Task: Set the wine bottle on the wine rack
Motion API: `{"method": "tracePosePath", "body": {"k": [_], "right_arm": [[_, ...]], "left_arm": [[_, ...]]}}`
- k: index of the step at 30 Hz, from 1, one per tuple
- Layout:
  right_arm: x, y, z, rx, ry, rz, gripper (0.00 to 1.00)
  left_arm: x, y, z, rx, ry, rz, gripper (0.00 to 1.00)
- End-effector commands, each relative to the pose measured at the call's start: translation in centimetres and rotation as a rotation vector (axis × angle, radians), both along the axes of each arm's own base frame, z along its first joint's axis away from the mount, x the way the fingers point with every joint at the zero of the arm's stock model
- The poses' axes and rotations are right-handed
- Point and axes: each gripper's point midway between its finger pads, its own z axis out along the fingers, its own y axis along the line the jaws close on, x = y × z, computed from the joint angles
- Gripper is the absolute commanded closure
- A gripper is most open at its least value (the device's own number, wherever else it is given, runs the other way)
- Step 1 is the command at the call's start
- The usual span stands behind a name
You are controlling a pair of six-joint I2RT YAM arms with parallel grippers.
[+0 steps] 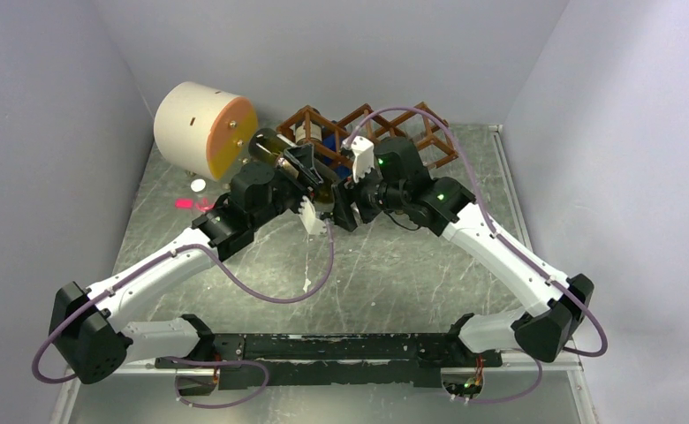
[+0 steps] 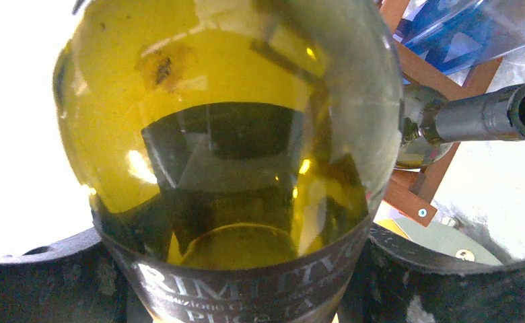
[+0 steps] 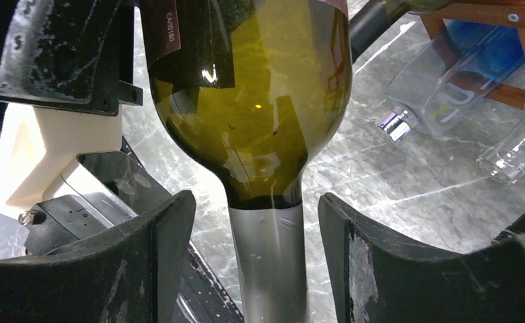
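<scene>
A grey marbled table (image 1: pixel 394 265) filled the workspace. At its far left, a cream-and-orange cylinder (image 1: pixel 204 131) lay on its side. The reddish-brown wine rack (image 1: pixel 432 140) stood at the far centre, just right of the cylinder. Its cells already held a dark bottle (image 2: pixel 475 118) with its open neck pointing out, a blue bottle (image 2: pixel 462 33) and a clear bottle (image 3: pixel 441 87) with a silver cap.

The wine bottle (image 1: pixel 270 148), olive-green glass with a dark label, was not in the rack. It hung tilted over the table just near of the rack's left cells, with its base toward the cylinder and its neck toward the near right.

The left gripper (image 1: pixel 310 181) was clamped on the bottle's body, and its black fingers (image 2: pixel 38 282) pressed the labelled part from both sides. The right gripper (image 1: pixel 341 205) was spread around the silver-foiled neck. Its fingers (image 3: pixel 145 256) stood on either side of the neck, with a visible gap on each side.

A small white cap (image 1: pixel 198 185) and a pink mark (image 1: pixel 185 204) lay on the table near of the cylinder.
</scene>
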Motion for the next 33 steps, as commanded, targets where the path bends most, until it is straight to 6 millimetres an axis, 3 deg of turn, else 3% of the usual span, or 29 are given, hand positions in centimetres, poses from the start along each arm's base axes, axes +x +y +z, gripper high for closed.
{"method": "tracePosePath", "body": {"k": [1, 17, 27, 30, 32, 33], "right_arm": [[-0.3, 0.9, 0.3, 0.017, -0.016, 0.054, 0.30], [1.2, 1.4, -0.2, -0.010, -0.044, 0.031, 0.40], [1.2, 1.5, 0.9, 0.031, -0.078, 0.023, 0.72], [1.3, 1.4, 0.9, 0.025, -0.076, 0.020, 0.88], [1.5, 1.2, 1.0, 0.017, -0.083, 0.002, 1.00], [1.7, 1.0, 1.1, 0.016, -0.090, -0.012, 1.00]], "left_arm": [[-0.3, -0.1, 7.0, -0.121, -0.177, -0.007, 0.93], [-0.9, -0.6, 8.8, -0.160, -0.244, -0.047, 0.92], [-1.4, -0.9, 9.5, -0.209, -0.215, -0.069, 0.89], [-1.5, -0.9, 9.6, -0.219, -0.206, -0.071, 0.88], [-1.5, -0.9, 9.7, -0.237, -0.191, -0.070, 0.83], [-1.5, -0.8, 9.8, -0.252, -0.186, -0.070, 0.78]]}}
